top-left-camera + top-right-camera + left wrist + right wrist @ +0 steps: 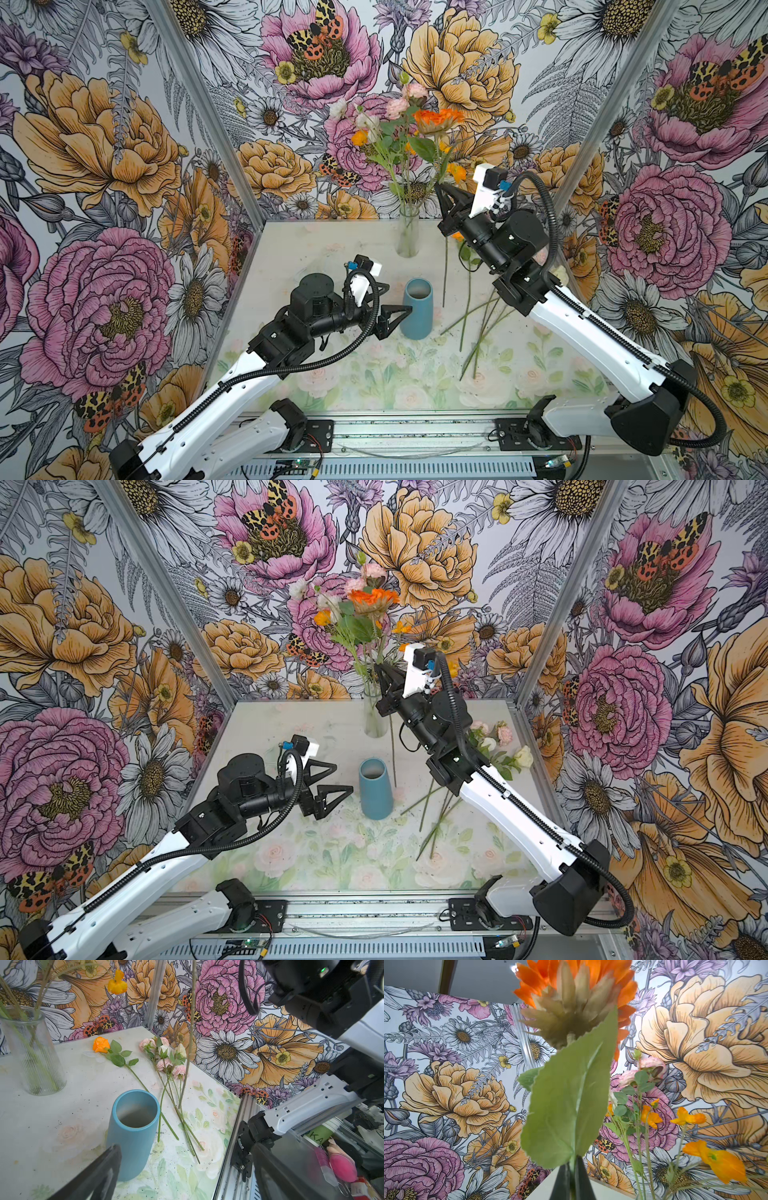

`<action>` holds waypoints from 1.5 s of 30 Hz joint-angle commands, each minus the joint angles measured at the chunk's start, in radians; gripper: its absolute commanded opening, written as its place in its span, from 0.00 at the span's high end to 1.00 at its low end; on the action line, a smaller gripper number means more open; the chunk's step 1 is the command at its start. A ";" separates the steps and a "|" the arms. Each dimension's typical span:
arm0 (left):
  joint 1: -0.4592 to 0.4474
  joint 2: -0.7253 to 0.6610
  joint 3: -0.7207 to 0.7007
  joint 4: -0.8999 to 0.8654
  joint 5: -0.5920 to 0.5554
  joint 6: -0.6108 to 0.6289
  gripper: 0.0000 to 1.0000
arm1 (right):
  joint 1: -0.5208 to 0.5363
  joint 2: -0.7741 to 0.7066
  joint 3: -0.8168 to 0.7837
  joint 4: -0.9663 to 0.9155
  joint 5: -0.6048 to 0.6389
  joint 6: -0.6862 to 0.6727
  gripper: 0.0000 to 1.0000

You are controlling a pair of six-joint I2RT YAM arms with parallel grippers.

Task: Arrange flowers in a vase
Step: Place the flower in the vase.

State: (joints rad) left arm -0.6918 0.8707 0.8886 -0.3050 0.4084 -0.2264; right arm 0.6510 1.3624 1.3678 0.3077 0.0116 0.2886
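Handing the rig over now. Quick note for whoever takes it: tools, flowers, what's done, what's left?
Left tool: open, empty, beside the blue vase.
Right tool: shut on the stem of the big orange flower, held upright next to the glass vase.
Done: a bunch stands in the glass vase. The blue vase is empty.
Left: place the held flower, then the small orange flower and the pink and cream sprays lying on the table.
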 commanded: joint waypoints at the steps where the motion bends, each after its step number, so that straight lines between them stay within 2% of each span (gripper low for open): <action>1: -0.009 -0.016 -0.013 -0.011 -0.024 -0.018 0.02 | 0.024 0.048 0.088 0.138 0.043 -0.049 1.00; 7: -0.008 -0.009 -0.016 -0.012 -0.023 0.000 0.01 | 0.059 0.126 0.171 0.154 0.064 -0.077 1.00; 15: -0.004 -0.012 -0.012 -0.024 -0.024 0.021 0.02 | 0.074 0.166 0.132 0.189 0.072 -0.080 1.00; 26: 0.002 -0.011 -0.041 -0.027 -0.004 0.024 0.01 | 0.110 0.075 -0.164 0.302 0.072 -0.120 1.00; 33: -0.009 0.008 -0.060 -0.013 -0.035 0.074 0.01 | 0.157 0.046 -0.395 0.462 0.108 -0.115 1.00; 38: -0.010 0.038 -0.052 -0.009 -0.058 0.099 0.01 | 0.166 0.056 -0.461 0.526 0.117 -0.109 1.00; 40: -0.011 0.046 -0.053 0.007 -0.060 0.097 0.01 | 0.167 0.064 -0.476 0.552 0.116 -0.106 0.91; 42: -0.013 0.052 -0.054 0.023 -0.063 0.095 0.01 | 0.167 0.067 -0.477 0.557 0.115 -0.103 0.86; 45: -0.013 0.053 -0.049 0.034 -0.062 0.091 0.01 | 0.167 0.057 -0.457 0.525 0.109 -0.103 0.75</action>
State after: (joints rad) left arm -0.6983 0.9276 0.8410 -0.3107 0.3668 -0.1528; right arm 0.8150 1.4353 0.8936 0.7994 0.1123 0.1852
